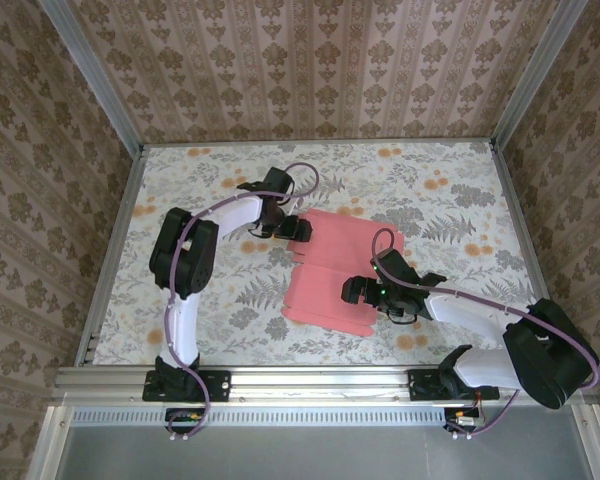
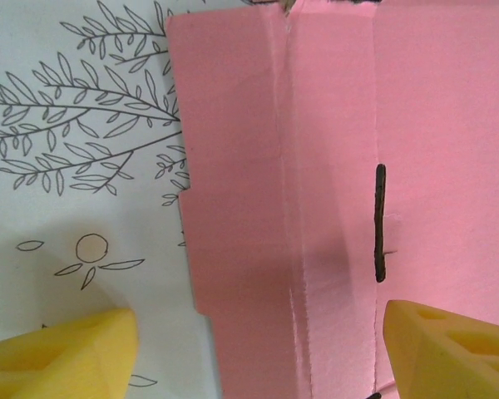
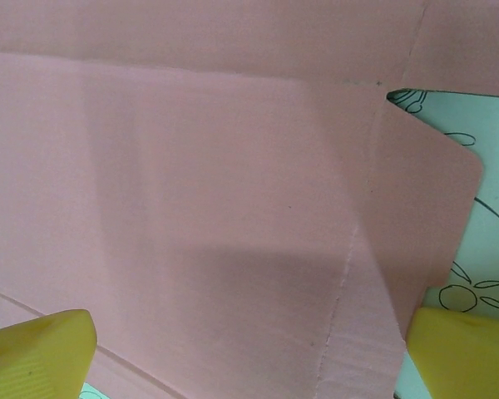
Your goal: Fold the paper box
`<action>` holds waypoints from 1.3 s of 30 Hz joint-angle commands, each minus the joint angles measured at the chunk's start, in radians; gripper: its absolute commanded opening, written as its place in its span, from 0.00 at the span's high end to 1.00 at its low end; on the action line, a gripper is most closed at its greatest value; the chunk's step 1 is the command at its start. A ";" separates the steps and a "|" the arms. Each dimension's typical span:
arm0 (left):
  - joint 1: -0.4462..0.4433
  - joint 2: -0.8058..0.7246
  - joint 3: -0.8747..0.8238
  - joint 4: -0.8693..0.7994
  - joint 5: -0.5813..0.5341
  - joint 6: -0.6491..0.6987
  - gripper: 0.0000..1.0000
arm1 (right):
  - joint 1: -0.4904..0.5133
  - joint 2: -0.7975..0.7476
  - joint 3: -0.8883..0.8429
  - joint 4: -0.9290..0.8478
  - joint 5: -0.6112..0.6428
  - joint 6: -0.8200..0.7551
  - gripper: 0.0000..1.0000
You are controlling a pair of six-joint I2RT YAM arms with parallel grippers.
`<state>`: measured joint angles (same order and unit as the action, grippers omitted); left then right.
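Observation:
The paper box (image 1: 335, 275) lies as a flat pink sheet in the middle of the table, with creases and a dark slit (image 2: 380, 223). My left gripper (image 1: 298, 230) hovers over its far left edge, open, one yellow fingertip (image 2: 62, 349) over the tablecloth and the other over the pink card (image 2: 316, 166). My right gripper (image 1: 352, 291) is over the sheet's near right part, open wide, its fingertips (image 3: 37, 349) on either side of a creased panel (image 3: 233, 233) with a rounded flap (image 3: 437, 208). Nothing is gripped.
The table (image 1: 180, 200) is covered by a floral cloth and walled by patterned panels. A metal rail (image 1: 310, 380) runs along the near edge by the arm bases. Bare cloth lies left and right of the sheet.

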<state>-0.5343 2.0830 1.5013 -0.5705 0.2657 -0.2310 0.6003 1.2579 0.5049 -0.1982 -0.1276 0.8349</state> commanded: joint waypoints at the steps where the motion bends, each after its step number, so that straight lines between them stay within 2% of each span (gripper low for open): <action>1: -0.009 0.044 0.027 0.017 0.075 0.006 0.23 | 0.007 0.041 -0.016 -0.017 0.022 0.006 0.00; 5: -0.013 0.048 0.016 0.039 0.108 -0.011 0.32 | 0.007 0.049 -0.019 -0.009 0.021 0.007 0.00; 12: -0.027 0.041 0.018 0.044 0.131 -0.011 0.38 | 0.007 0.075 -0.017 0.005 0.018 0.007 0.00; 19: -0.038 0.041 0.034 0.028 0.148 -0.004 0.39 | 0.007 0.088 -0.017 0.014 0.017 0.009 0.00; 31: -0.037 0.023 0.052 0.012 0.135 -0.010 0.64 | 0.009 0.092 -0.021 0.019 0.020 0.009 0.00; 36: -0.039 0.012 0.050 0.010 0.129 -0.021 0.79 | 0.009 0.092 -0.019 0.019 0.020 0.008 0.00; 39: -0.041 -0.001 0.048 0.004 0.113 -0.023 0.83 | 0.010 0.091 -0.014 0.015 0.019 0.007 0.00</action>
<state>-0.5690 2.0995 1.5303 -0.5350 0.3801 -0.2501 0.6006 1.2850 0.5182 -0.2043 -0.1196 0.8413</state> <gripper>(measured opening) 0.178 0.999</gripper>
